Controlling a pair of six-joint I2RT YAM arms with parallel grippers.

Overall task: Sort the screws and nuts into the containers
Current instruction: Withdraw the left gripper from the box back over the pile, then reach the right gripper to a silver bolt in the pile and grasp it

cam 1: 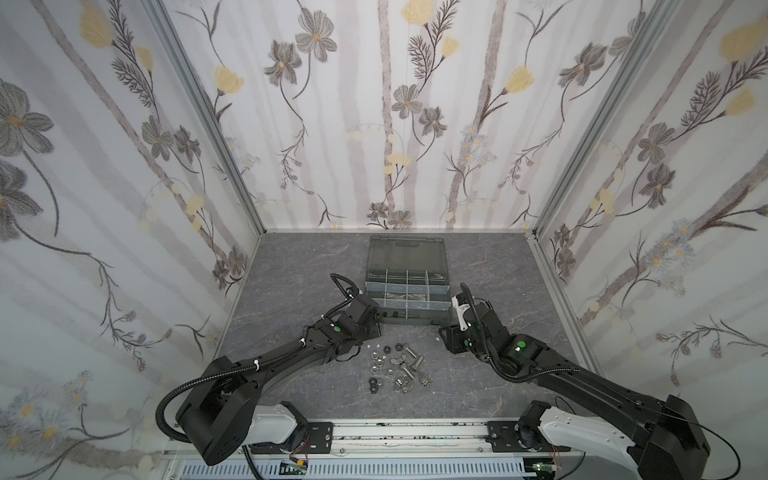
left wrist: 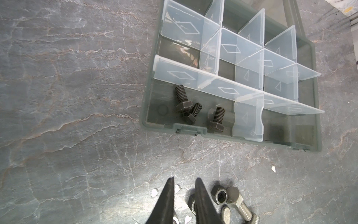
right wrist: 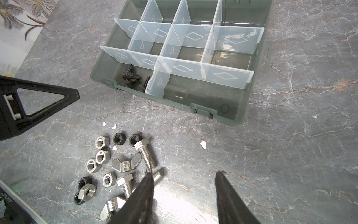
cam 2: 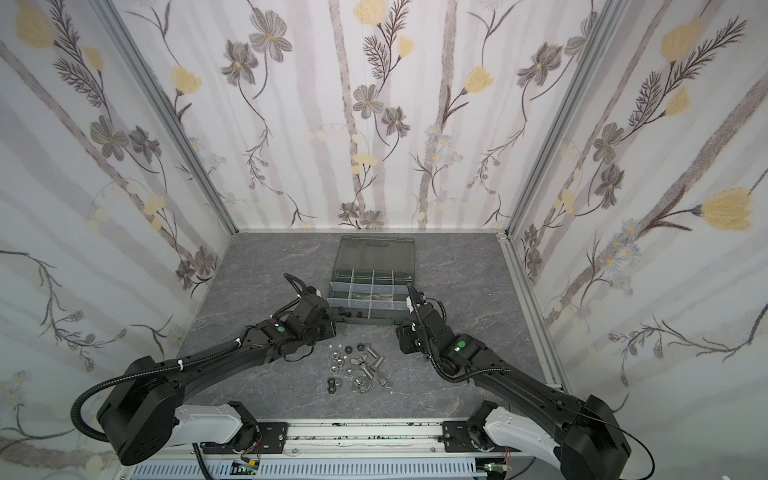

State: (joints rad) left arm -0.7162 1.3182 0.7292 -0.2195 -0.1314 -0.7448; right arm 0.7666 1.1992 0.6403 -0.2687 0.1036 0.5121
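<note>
the left gripper [left wrist: 185, 178] hangs low just in front of the organiser case [left wrist: 271, 142], off its left front corner, its jaws nearly together with a thin empty gap. three black screws [left wrist: 216, 118] already lie in the case's front left cell. the unsorted pile sits on the table in front of the case's front wall: silver hex nuts [right wrist: 102, 142], black nuts [right wrist: 118, 138], a wing nut [right wrist: 126, 164] and silver bolts [right wrist: 145, 155], many touching. the right gripper [right wrist: 185, 172] hovers over the pile's right edge, off the case's right front corner, jaws well apart and holding nothing. likely troubles: the left's narrow gap would shove a nut rather than straddle it. a pinch in this crowd could drag a neighbour along. round bolts may roll. both arms reaching into one pile could collide. a loaded jaw could clip the tall translucent partitions [right wrist: 193, 36].
</note>
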